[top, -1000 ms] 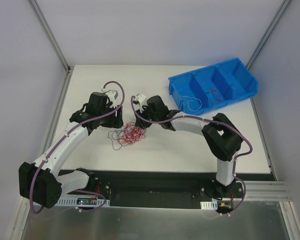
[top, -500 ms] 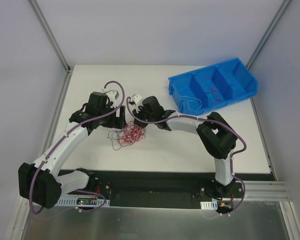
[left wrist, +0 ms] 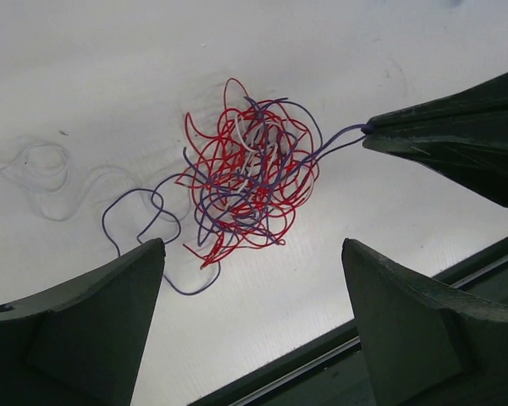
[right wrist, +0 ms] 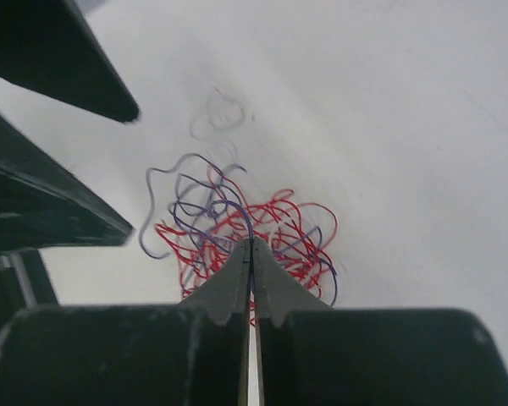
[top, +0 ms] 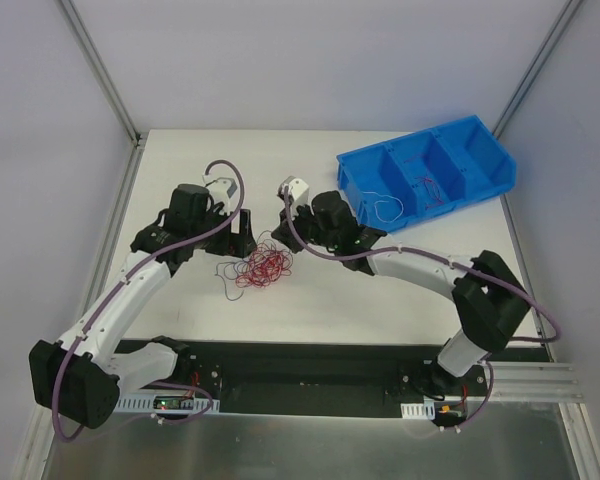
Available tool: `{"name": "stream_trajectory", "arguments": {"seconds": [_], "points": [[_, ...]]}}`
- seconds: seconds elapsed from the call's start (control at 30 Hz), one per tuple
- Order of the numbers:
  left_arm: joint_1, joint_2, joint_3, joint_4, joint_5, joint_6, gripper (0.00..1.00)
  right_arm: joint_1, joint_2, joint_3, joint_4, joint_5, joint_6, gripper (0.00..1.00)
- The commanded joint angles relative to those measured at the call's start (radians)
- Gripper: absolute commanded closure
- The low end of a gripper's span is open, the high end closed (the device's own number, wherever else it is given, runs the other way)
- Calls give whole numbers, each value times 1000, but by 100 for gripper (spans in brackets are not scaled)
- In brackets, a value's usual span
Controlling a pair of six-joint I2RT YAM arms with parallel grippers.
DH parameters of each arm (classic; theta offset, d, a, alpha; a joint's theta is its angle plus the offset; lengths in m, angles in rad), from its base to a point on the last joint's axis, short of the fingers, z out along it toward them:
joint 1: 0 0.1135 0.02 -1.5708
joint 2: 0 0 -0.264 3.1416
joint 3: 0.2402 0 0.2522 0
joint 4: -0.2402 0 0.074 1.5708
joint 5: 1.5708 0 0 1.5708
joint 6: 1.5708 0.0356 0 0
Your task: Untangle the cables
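Now our right gripper (right wrist: 251, 244) pinches a purple strand (left wrist: 339, 139) beside the cables (left wrist: 250, 182) to free it; our left gripper (left wrist: 251, 247) gapes empty above.

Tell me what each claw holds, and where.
The right claw pinches a purple strand trailing from the cables; the left claw is open, holding nothing.

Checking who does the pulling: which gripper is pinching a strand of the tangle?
The right gripper: its jaws are closed on a purple strand of the cables. The left gripper stands open, holding nothing.
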Motion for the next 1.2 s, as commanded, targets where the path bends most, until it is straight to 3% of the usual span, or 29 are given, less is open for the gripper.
{"name": "stream_trajectory", "arguments": {"seconds": [0.0, 0.1, 0.2, 0.4, 0.7, 0.97, 1.17], "points": [[12, -13, 36, 36, 88, -77, 14, 3, -101, 12, 91, -90, 106, 100], [12, -10, 64, 34, 195, -188, 11, 3, -150, 32, 91, -127, 158, 100], [11, -22, 57, 51, 202, -284, 11, 3, -200, 38, 91, -126, 217, 100], [11, -38, -57, 147, 154, -376, 14, 3, -289, 46, 106, -178, 333, 100], [11, 82, -72, 204, -42, -472, 12, 21, -479, 45, 126, -282, 415, 100], [12, 215, -120, 243, -61, -542, 11, 18, -654, 204, -165, -152, 183, 100], [12, 128, -170, 244, -101, -522, 13, 12, -699, 230, -252, -4, 36, 100]]}}
